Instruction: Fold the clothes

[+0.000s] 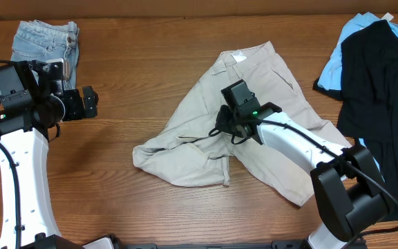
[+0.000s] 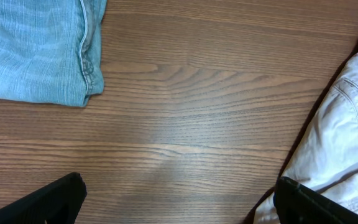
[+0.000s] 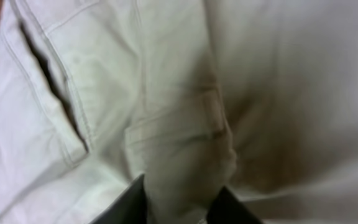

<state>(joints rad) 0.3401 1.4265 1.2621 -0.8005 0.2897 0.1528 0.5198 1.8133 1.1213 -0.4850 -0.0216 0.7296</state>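
The pale beige khaki shorts (image 1: 254, 131) lie spread and rumpled at the table's middle, waistband at the far end. My right gripper (image 1: 231, 129) is down on their middle and closing on a ridge of the beige cloth (image 3: 185, 155), which fills the right wrist view. My left gripper (image 1: 86, 104) is open and empty, held over bare wood left of the shorts. In the left wrist view its two fingers (image 2: 179, 199) frame bare table, with the shorts' edge (image 2: 347, 124) at right.
Folded light-blue denim shorts (image 1: 45, 41) lie at the far left, also in the left wrist view (image 2: 39, 46). A black garment (image 1: 382, 97) over a sky-blue one (image 1: 347, 48) lies at the far right. The wooden table (image 1: 137, 83) is around them.
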